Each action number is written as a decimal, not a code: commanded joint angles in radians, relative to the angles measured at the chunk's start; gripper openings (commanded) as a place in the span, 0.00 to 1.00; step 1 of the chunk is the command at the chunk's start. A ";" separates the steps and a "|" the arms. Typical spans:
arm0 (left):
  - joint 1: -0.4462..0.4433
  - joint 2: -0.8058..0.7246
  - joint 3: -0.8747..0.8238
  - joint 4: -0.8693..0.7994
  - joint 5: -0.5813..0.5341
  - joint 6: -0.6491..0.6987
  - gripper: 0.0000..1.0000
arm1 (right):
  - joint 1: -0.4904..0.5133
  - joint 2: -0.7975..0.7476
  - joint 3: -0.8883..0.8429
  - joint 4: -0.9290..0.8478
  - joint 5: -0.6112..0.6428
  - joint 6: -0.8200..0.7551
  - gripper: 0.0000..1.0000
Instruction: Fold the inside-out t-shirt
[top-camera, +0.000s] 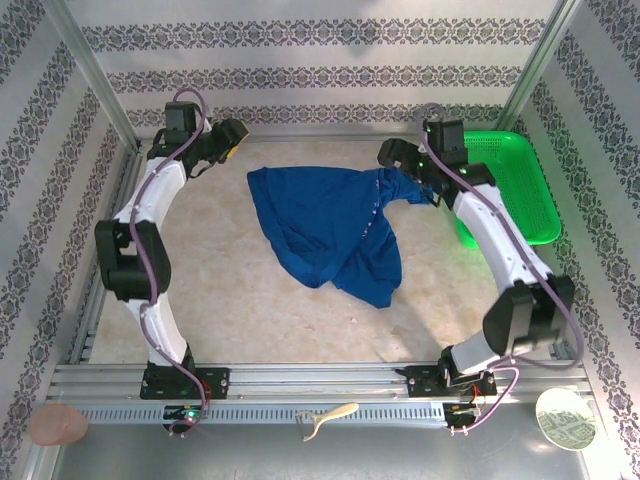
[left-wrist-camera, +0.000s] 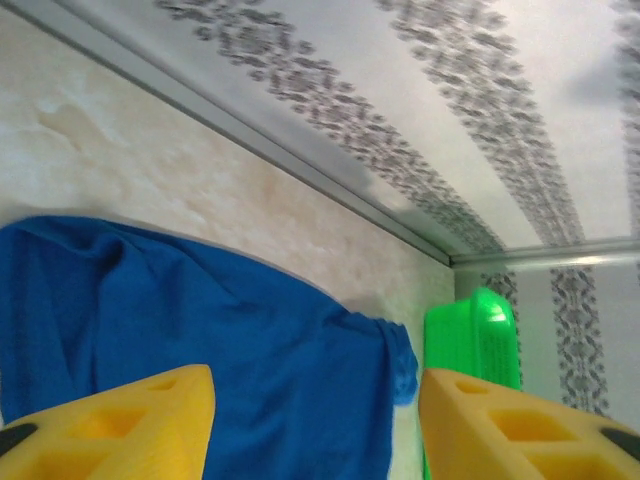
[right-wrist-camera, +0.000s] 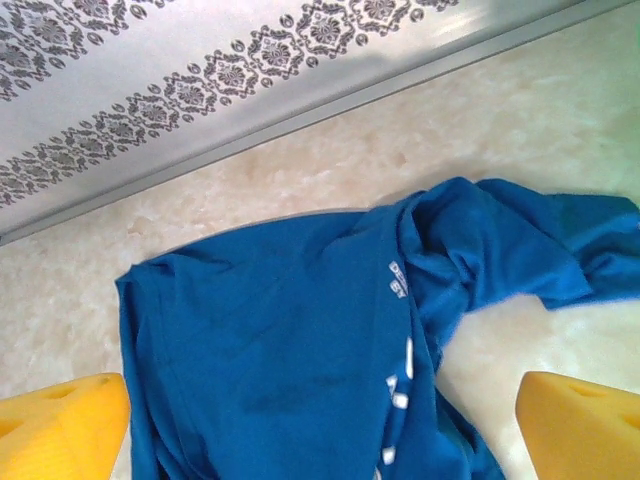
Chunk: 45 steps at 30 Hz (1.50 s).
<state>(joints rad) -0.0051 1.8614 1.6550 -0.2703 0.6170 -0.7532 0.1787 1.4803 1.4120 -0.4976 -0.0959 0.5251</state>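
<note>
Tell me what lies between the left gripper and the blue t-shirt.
Only bare table, seen in the top view: a short beige strip separates the left gripper from the t-shirt.

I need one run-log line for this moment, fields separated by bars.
phase: fold not started | shirt: crumpled, on table | left gripper: open, empty | right gripper: open, empty, over shirt | basket: far right

bare table (top-camera: 240, 310) open along near side and left of blue t-shirt (top-camera: 325, 225), green basket (top-camera: 525, 185) blocking far right corner, right arm (top-camera: 495, 235) arcing beside it, patterned walls (top-camera: 320, 75) close behind
</note>
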 joint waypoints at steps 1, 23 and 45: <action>-0.119 -0.117 -0.114 -0.164 -0.078 0.180 0.58 | -0.014 -0.093 -0.132 -0.050 -0.011 0.004 0.98; -0.748 -0.210 -0.568 -0.157 -0.437 0.432 0.61 | 0.149 -0.457 -0.944 0.012 -0.249 0.273 0.81; -0.801 -0.025 -0.590 -0.036 -0.534 0.427 0.33 | 0.177 -0.281 -0.931 0.181 -0.216 0.287 0.43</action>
<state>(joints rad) -0.7994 1.8198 1.0866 -0.3599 0.1066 -0.3386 0.3450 1.1915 0.4744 -0.3523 -0.3313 0.7986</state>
